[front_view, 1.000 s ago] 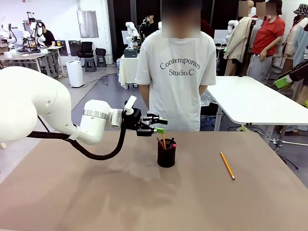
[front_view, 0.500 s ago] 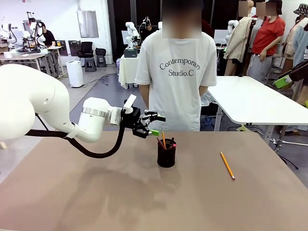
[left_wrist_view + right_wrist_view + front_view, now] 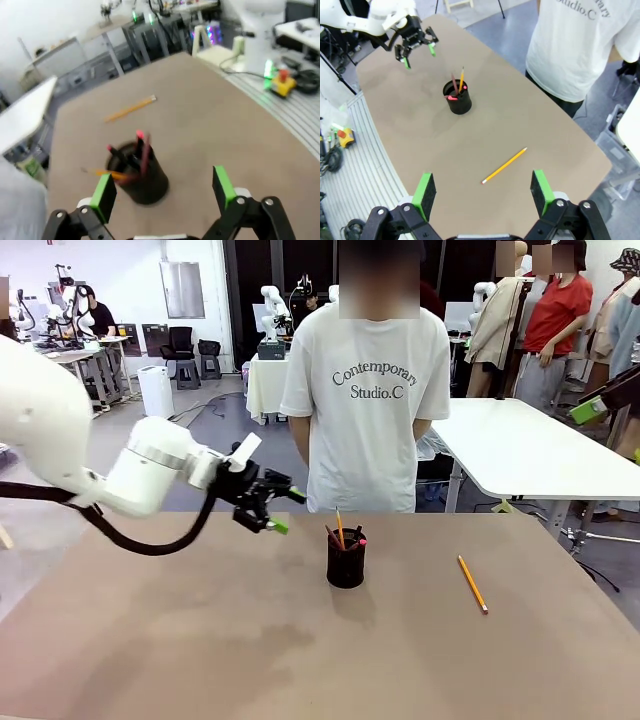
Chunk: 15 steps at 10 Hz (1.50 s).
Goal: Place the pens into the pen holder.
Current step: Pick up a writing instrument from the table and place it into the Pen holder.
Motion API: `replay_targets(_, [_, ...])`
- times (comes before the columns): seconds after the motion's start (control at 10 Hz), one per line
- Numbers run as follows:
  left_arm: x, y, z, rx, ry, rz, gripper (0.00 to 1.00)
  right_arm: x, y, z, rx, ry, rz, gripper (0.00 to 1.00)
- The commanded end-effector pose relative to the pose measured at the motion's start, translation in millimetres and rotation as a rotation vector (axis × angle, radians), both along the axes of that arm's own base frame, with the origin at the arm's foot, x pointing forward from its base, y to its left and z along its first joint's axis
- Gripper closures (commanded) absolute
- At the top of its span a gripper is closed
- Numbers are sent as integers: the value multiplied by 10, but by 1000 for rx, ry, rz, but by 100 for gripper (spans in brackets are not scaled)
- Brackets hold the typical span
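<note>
The left gripper [image 3: 286, 510] has its two fingers spread wide and holds nothing; there is only air between the green pads [image 3: 104, 192]. It hangs above the table [image 3: 200, 640], well in from the far edge, on the robot's left side. The pen holder [image 3: 346, 566] stands upright on the table, to the right of this gripper, apart from it and not touching the fingers. In the left wrist view the holder appears blurred, in front of the open fingers and closer to the left pad than to the right one.

Pens stand inside the holder and lean on its rim: an orange pen [image 3: 340, 528], a reddish-brown pen [image 3: 331, 536] and a black pen [image 3: 357, 538] with a pink tip. One more yellow pencil [image 3: 473, 584] lies flat on the table, well to the right of the holder and well apart from the left gripper.

The right gripper [image 3: 482, 187] is also wide open and empty. It looks down on the table from high above; the yellow pencil lies below, between its two pads in the picture, and the pen holder is farther away. A person [image 3: 365, 390] in a white T-shirt stands at the far side of the table.
</note>
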State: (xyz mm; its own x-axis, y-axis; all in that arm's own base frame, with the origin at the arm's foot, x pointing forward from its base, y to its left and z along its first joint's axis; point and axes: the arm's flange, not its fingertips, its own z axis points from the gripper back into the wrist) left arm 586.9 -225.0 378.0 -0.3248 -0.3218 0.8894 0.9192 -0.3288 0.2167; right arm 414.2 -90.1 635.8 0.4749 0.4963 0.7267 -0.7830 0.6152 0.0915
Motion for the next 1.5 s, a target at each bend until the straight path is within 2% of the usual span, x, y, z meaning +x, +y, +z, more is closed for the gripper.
replay_targets(0.0, [-333,297,200,187,7,89,0,-2,3,12,1,-3,3,0])
replay_targets(0.1, [-438,424,319,296,17,222,0,-2,3,12,1,-3,3,0])
replay_targets(0.2, [-587,521,441,349,-11,306,0,-2,3,12,1,-3,3,0])
replay_targets(0.3, [-670,655,560,374,-43,370,0,-2,3,12,1,-3,3,0])
replay_targets(0.4, [-771,782,675,369,-42,488,0,-2,3,12,1,-3,3,0])
replay_targets(0.6, [-915,1035,949,216,91,786,0,-2,3,12,1,-3,3,0])
replay_targets(0.9, [-1069,1404,1219,176,117,857,0,-2,3,12,1,-3,3,0])
replay_targets(1.2, [-1307,1618,1451,149,179,683,0,-2,3,12,1,-3,3,0])
replay_targets(1.4, [-1363,1753,1544,173,170,694,0,-2,3,12,1,-3,3,0])
